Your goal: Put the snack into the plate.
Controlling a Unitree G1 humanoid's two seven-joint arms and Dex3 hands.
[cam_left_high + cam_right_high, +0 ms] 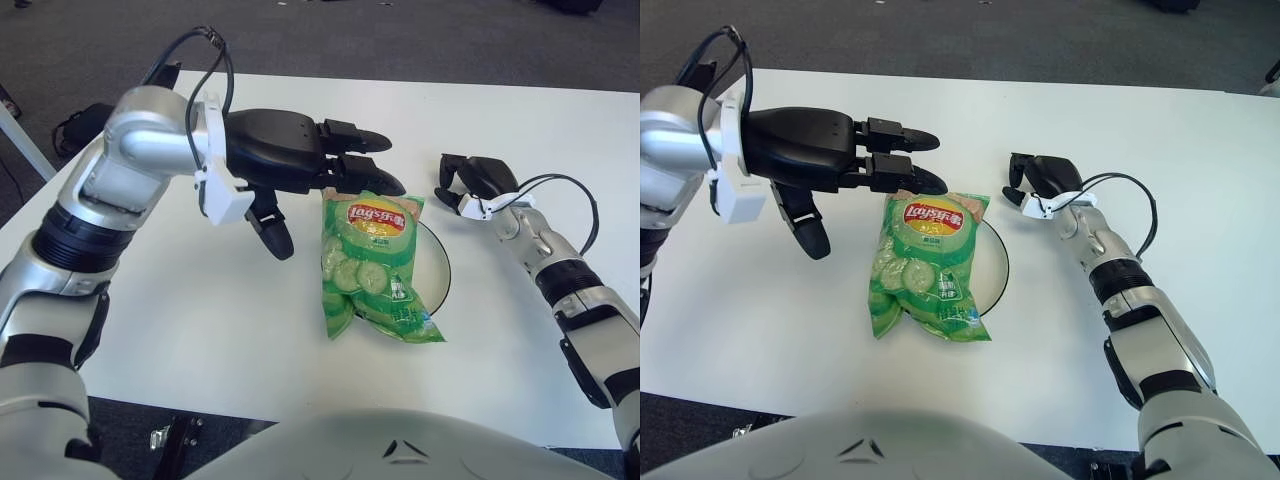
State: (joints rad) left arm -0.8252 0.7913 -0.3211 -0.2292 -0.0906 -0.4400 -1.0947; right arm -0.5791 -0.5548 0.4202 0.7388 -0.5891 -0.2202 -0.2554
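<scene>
Green snack bag [372,266] lies face up across the left part of the plate [438,266], its lower end spilling over the rim onto the white surface [200,310]. Just above its top edge hovers the left hand [330,180], fingers stretched out and thumb hanging down, gripping nothing. Right of the plate, the right hand [472,184] shows curled and empty.

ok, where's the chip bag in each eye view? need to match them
Left eye view: chip bag at centre, lying across the left part of the plate.
Right eye view: chip bag left of centre, over the same part of the plate.
Shared landmark: the left hand, fingers spread just above the bag's top edge.
</scene>
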